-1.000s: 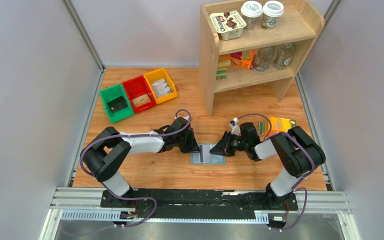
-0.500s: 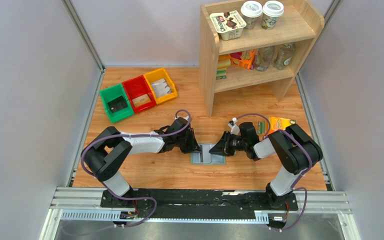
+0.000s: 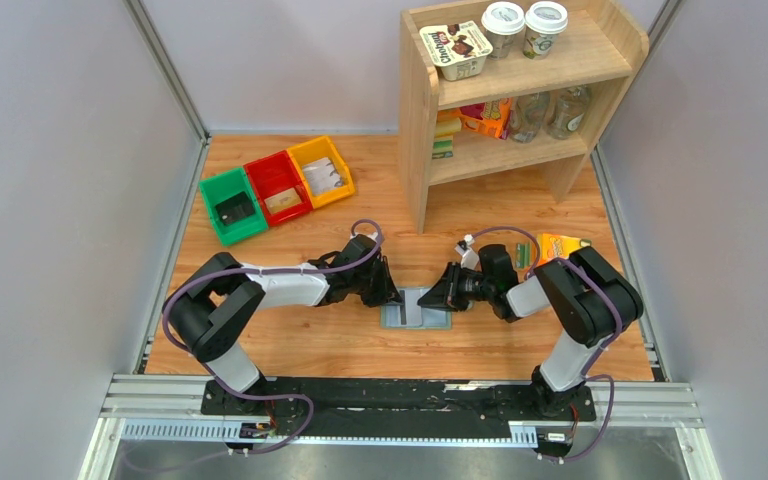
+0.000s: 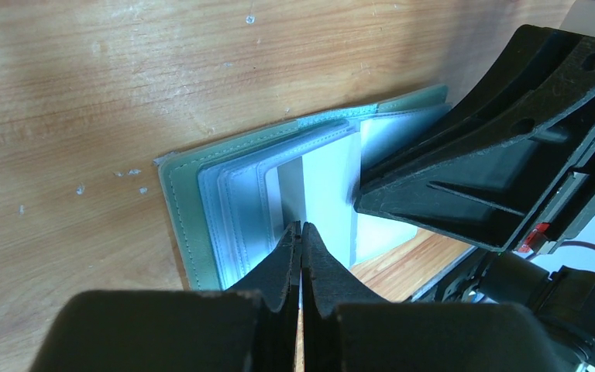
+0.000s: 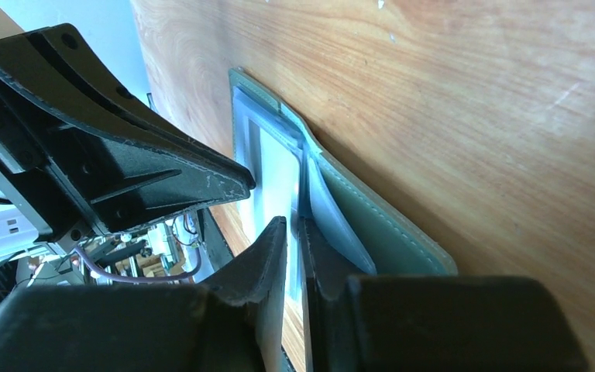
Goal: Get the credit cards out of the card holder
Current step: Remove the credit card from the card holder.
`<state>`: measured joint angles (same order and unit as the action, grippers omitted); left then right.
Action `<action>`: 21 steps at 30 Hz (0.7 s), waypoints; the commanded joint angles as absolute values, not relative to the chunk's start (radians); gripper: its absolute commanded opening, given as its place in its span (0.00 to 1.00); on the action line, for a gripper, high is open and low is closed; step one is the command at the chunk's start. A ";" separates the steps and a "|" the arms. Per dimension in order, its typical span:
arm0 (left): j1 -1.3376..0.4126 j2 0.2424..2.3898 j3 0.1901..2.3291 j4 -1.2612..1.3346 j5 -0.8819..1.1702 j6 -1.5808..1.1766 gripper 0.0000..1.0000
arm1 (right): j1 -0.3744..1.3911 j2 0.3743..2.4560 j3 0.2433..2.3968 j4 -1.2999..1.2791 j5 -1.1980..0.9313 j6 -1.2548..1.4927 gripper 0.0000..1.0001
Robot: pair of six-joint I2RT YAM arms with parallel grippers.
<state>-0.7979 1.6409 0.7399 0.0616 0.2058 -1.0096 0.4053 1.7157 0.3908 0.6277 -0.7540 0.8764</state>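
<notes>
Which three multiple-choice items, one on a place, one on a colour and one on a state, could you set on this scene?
1. The card holder lies: A on the table; B in a bin; C on a shelf board.
2. The middle bin is: A blue; B red; C white.
3. The left fingers are: A wide apart; B out of view; C pressed together.
Answers: 1 A, it rests on bare wood; 2 B, its walls are plainly red; 3 C, no gap shows between them.
</notes>
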 commanded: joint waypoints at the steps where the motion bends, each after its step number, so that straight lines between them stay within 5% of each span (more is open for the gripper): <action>1: -0.804 1.686 0.710 -0.015 0.179 -0.994 0.00 | 0.416 1.732 0.387 0.723 -0.772 0.893 0.16; 9: -0.804 1.680 0.707 -0.018 0.170 -0.996 0.00 | 0.417 1.727 0.382 0.719 -0.770 0.882 0.00; 21: -0.796 1.652 0.690 -0.032 0.152 -0.988 0.00 | 0.384 1.560 0.399 0.471 -0.723 0.753 0.00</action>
